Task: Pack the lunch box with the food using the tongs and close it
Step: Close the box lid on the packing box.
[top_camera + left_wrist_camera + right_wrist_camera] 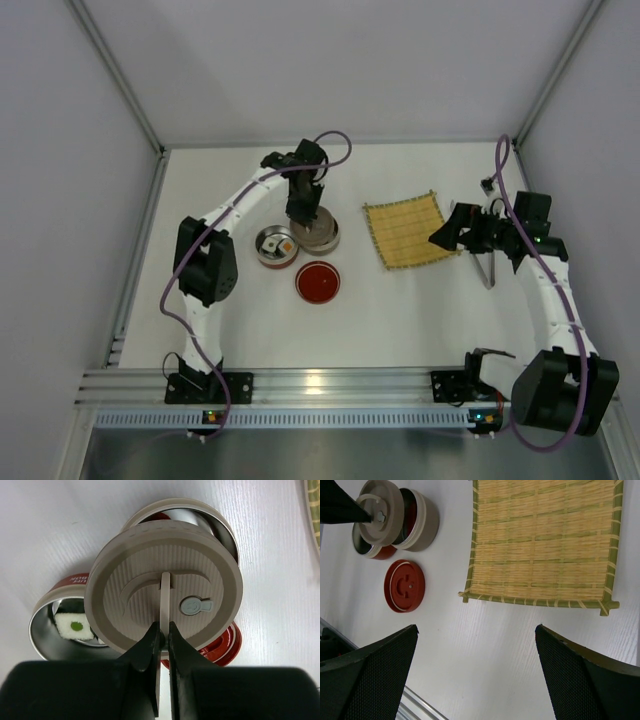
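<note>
Steel tin (42,637) holding sushi (75,626); left gripper (163,627) clamped on beige lid (150,570), right gripper (475,630) spread empty; closing pending.

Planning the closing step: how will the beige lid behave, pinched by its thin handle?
The beige lid looks like rigid, ribbed plastic, so it probably won't flex. Pinched by the left gripper only on its thin handle, it may pivot or tilt.

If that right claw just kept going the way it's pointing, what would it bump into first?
Probably the bare white table, just short of the bamboo mat. The right gripper is open and empty. Depth is unclear, so it might clip the mat instead.
</note>
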Available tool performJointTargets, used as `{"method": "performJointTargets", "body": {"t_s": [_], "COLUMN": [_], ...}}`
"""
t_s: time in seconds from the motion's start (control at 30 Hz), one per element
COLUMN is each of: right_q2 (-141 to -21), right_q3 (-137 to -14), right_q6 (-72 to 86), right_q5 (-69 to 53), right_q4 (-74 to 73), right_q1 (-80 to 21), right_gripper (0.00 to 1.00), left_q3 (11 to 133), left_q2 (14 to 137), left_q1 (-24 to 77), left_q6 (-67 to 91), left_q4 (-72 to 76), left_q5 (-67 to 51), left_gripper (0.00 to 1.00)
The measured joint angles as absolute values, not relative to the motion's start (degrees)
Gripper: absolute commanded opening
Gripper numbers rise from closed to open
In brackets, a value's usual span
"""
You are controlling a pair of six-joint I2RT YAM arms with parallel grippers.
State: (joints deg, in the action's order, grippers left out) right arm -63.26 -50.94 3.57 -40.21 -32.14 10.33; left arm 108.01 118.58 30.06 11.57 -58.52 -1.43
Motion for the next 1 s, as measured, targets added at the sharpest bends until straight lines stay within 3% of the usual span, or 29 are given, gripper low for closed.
{"method": "performJointTargets", "body": {"t_s": [0.5, 1.0], "right_q2": [-63.3, -63.0], "right_q3": [-50.6, -50.1], "right_q6": [3.6, 3.6], "right_q5": [-40.2, -40.1], "right_q4": [-32.1, -32.0], "right_q1": [10.3, 10.3], "right_gripper": [0.99, 0.99], "left_q3": [106.5, 104.7], "left_q2": [115.3, 115.3], "left_q1": [30.4, 30.7], "left_q6": [23.4, 31.7], "left_q4": [-56.7, -51.4], "left_q5": [2.1, -2.1], "left_gripper": [0.00, 0.00]}}
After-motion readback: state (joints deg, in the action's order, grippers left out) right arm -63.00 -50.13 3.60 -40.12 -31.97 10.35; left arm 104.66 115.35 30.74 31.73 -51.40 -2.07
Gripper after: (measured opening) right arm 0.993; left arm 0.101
